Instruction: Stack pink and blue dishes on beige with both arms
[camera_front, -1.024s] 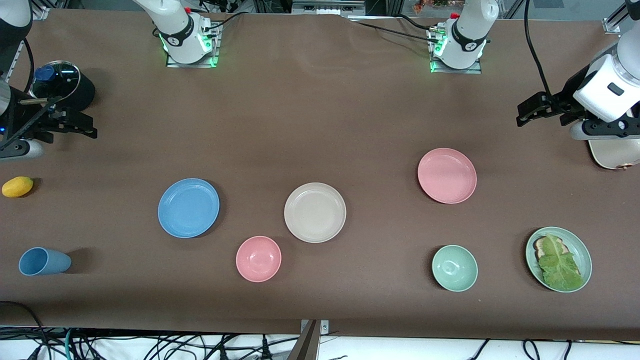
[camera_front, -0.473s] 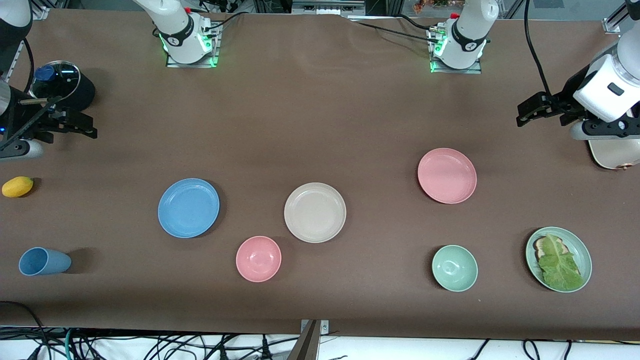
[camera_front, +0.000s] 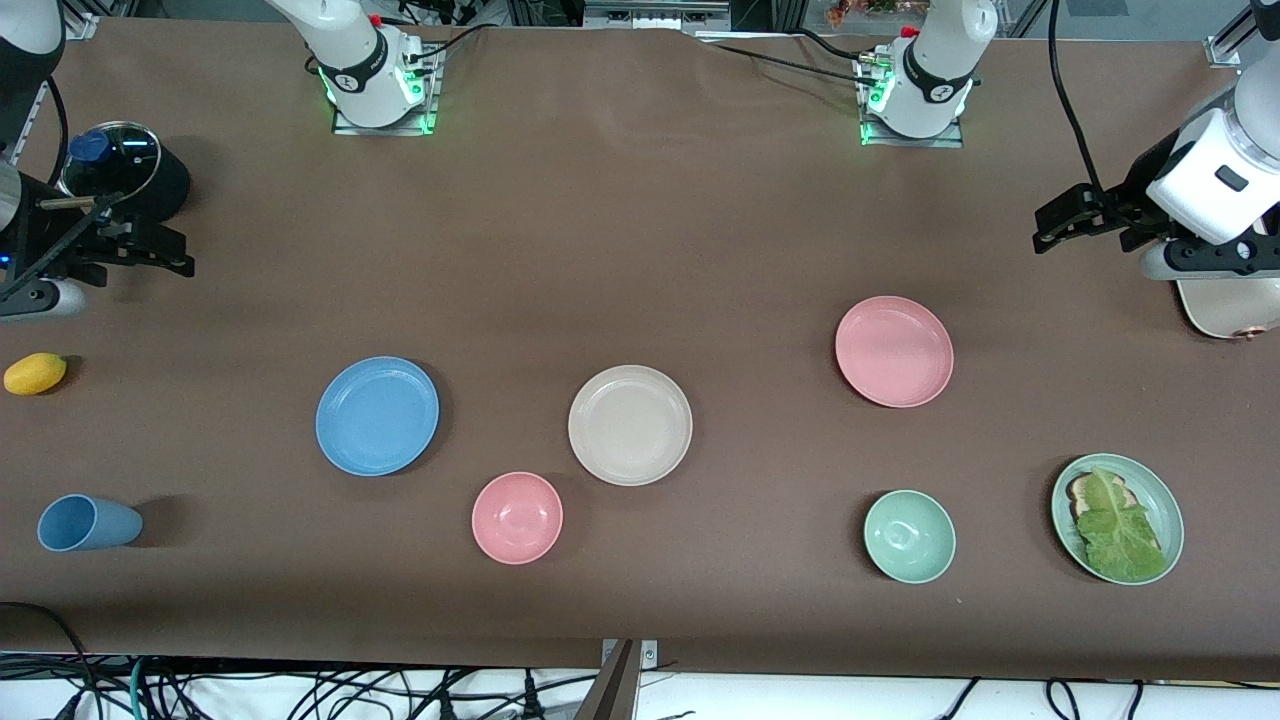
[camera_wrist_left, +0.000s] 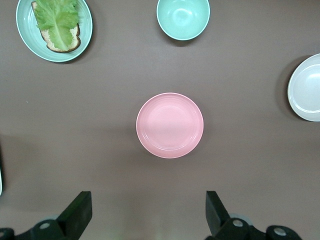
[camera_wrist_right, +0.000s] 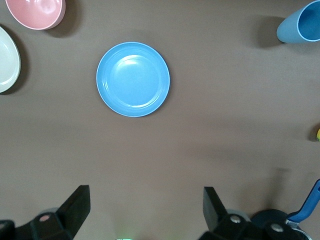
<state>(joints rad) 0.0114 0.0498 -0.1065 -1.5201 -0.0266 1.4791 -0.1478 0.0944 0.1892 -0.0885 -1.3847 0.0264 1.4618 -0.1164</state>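
1. Plates are all sitting apart on the brown desk (camera_front: 640, 230), nothing stacked yet. Beige plate (camera_front: 630, 425) is mid-desk; blue plate (camera_front: 377, 415) is beside it toward the right arm's end, pink plate (camera_front: 894, 351) toward the left arm's end and a bit farther from the front camera.
2. Arms: we've got both parked high at the two ends of the desk, well away from the plates. Left gripper (camera_front: 1075, 218) hangs over bare desk near a cream appliance (camera_front: 1228, 310); its wrist view looks straight down at the pink plate. Right gripper (camera_front: 150, 250) hangs by a dark lidded pot (camera_front: 125, 170), wrist view on the blue plate.
3. Both grippers have their fingers spread wide, holding nothing.
4. What could bite us: these plates are flat and shallow, so we reckon pinching a rim could slip or tip the plate. Both arms heading for the beige plate together could collide over the middle.
5. Clutter: a smaller pink bowl (camera_front: 517, 517) sits just beside the beige plate, nearer the camera, easy to mistake or bump. Green bowl (camera_front: 909, 536), lettuce plate (camera_front: 1117, 518), blue cup (camera_front: 88, 522) and a lemon (camera_front: 35, 373) look safely out of the way.
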